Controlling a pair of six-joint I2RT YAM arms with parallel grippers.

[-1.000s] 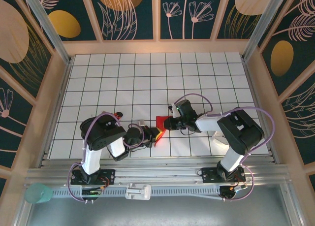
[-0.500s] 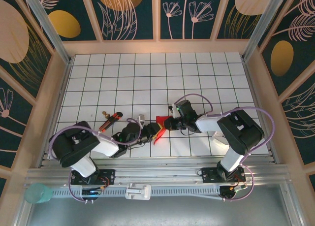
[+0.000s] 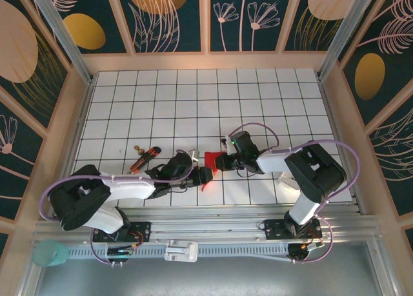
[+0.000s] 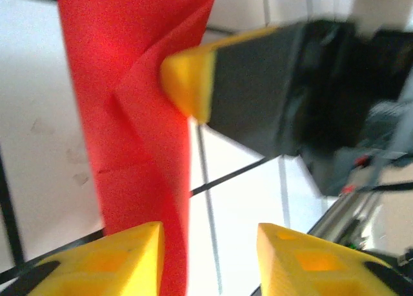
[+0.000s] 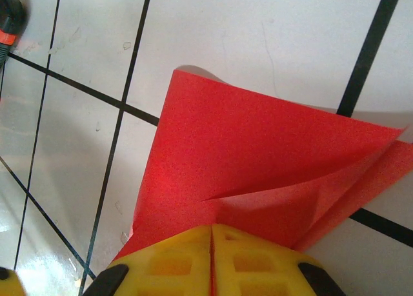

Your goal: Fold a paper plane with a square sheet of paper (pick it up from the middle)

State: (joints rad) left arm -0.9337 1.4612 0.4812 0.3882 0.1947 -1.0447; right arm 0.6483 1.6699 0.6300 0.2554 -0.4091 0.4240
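Paper (image 5: 258, 160), red and creased, sits clamped in the closed right gripper (image 5: 211, 238), while the left gripper (image 4: 210, 235) stands parted beside it.

On the table (image 3: 193, 102), toward its near edge: the square sheet of paper (image 3: 210, 158), right end between the fingers of the right gripper (image 3: 221, 160). Just left and nearer, the left gripper (image 3: 204, 175). Well left, apart, a small tool (image 3: 144, 157).
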